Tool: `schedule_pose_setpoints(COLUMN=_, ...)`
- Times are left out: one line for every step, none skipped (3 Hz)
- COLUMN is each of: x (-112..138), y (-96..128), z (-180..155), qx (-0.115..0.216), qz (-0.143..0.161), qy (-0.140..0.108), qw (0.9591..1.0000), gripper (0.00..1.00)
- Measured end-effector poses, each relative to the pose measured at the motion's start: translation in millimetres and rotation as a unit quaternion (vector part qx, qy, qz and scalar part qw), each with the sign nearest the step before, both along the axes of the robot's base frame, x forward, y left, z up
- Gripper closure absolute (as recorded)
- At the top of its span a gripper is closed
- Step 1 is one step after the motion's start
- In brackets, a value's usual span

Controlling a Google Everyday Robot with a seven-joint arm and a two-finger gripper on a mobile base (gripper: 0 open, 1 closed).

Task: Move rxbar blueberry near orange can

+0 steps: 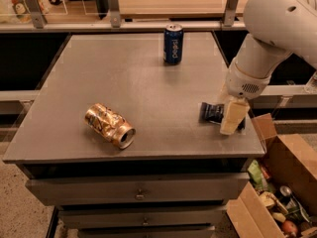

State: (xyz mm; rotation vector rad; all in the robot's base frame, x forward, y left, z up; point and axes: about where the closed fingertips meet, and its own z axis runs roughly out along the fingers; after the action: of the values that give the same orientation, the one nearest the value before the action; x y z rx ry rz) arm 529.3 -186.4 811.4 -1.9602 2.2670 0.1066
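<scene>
The rxbar blueberry (212, 113), a dark navy bar, lies flat near the right edge of the grey table (148, 83). Its right part is hidden behind my gripper (232, 119), which hangs down from the white arm (267, 43) right over the bar's right end. The orange can (109, 125) lies on its side at the front left of the table, its silver top facing the front right. The bar and the can are far apart.
A dark blue Pepsi can (173, 44) stands upright at the back middle of the table. An open cardboard box (277, 182) with mixed items sits on the floor at the right. Drawers (138, 195) run below the table front.
</scene>
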Motion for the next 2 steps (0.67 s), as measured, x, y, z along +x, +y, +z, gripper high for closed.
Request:
schedule_pose_setpoints(x=0.0, y=0.0, z=9.0, qx=0.0, qz=0.0, qy=0.0, qw=1.0, gripper=0.86)
schedule_pose_setpoints(x=0.2, y=0.3, z=11.6, qx=0.0, qz=0.0, qy=0.0, qw=1.0, gripper=1.0)
